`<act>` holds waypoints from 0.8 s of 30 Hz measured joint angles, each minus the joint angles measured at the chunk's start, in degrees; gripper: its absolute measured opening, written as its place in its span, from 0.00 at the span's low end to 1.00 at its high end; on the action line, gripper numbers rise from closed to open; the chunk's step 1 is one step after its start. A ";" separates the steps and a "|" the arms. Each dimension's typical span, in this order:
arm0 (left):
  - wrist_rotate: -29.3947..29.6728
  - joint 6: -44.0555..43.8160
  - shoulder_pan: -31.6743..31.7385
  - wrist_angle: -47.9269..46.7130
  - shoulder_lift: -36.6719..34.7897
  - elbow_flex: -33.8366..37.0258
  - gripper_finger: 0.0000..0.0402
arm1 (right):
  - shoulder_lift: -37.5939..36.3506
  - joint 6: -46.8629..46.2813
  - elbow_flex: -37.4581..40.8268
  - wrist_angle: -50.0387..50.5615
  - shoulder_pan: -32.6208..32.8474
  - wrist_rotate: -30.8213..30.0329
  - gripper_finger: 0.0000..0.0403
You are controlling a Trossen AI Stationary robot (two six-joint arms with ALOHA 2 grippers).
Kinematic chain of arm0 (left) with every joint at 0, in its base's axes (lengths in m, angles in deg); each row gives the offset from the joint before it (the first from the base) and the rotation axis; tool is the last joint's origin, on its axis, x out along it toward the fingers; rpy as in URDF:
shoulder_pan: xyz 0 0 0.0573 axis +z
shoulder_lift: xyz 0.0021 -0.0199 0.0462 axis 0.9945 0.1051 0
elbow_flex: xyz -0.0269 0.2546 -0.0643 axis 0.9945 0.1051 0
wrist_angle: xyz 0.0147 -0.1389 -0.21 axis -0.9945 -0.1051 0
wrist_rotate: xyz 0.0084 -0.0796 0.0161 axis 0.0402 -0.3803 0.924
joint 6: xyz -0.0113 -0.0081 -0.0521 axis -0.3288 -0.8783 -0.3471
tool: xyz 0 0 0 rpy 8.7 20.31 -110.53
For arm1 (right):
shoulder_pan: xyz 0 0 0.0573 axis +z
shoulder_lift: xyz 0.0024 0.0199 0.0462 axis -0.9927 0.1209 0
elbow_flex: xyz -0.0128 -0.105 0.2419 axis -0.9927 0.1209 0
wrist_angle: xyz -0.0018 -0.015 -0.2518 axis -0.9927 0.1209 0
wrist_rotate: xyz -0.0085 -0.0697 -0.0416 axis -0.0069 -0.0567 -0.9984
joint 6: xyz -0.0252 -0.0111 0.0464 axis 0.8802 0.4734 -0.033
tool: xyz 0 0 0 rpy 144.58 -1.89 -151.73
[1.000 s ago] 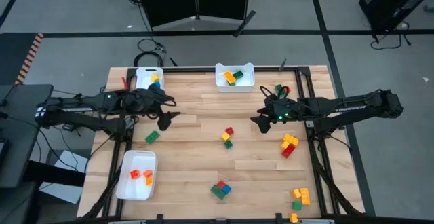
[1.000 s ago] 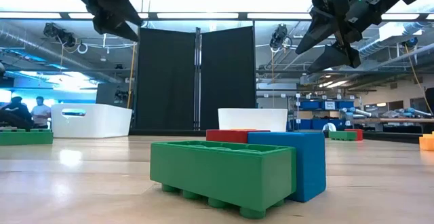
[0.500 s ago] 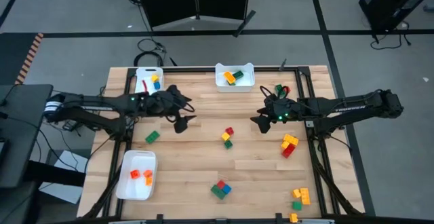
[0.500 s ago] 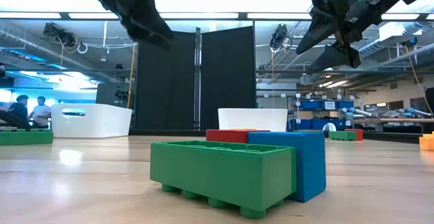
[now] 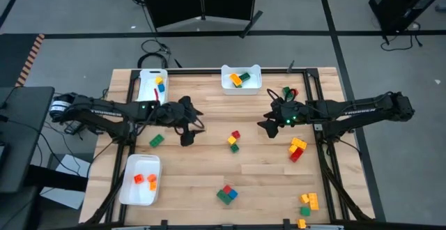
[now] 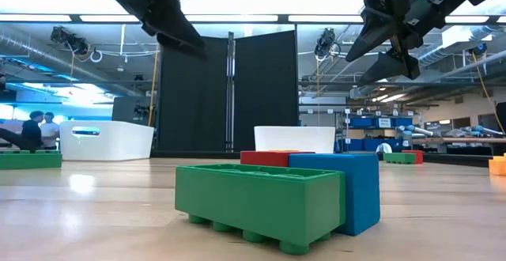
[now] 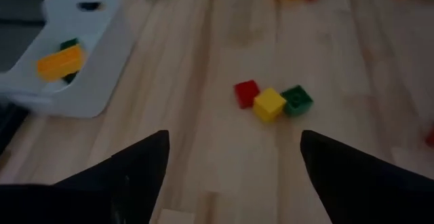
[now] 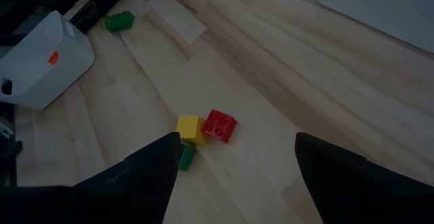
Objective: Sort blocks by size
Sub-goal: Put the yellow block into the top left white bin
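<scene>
White lettering, likely "TROSSEN", marks the right arm (image 5: 355,109). Left tool (image 5: 189,133) and right tool (image 5: 267,127) gape empty above the blocks (image 5: 233,140).

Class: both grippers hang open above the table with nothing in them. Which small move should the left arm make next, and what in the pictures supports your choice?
Probably a short reach onward and down to the red, yellow and green blocks mid-table. The left gripper is open, empty and near them; its wrist view frames that group just ahead. The right gripper also hangs open.
</scene>
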 joint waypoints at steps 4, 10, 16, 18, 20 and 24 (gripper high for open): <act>0.42 2.63 -2.46 0.12 0.25 0.02 0.81 | 0.00 0.16 0.00 -0.29 0.00 0.01 0.76; 1.62 3.56 -4.62 5.05 0.64 0.00 0.80 | 0.00 1.45 0.00 -0.29 0.04 1.92 0.75; 4.28 3.55 -5.52 10.35 3.18 -0.02 0.80 | 0.00 2.11 -0.02 -0.33 0.26 3.06 0.75; 4.53 3.55 -5.56 13.76 4.88 -0.03 0.80 | 0.00 2.33 -0.02 -0.62 0.42 3.11 0.75; 5.40 3.16 -5.59 16.38 6.83 -0.02 0.80 | 0.00 2.43 -0.02 -0.70 0.80 3.20 0.75; 8.48 -1.95 -5.58 22.52 11.11 -0.02 0.80 | -0.02 2.55 -0.02 -0.81 1.61 3.21 0.76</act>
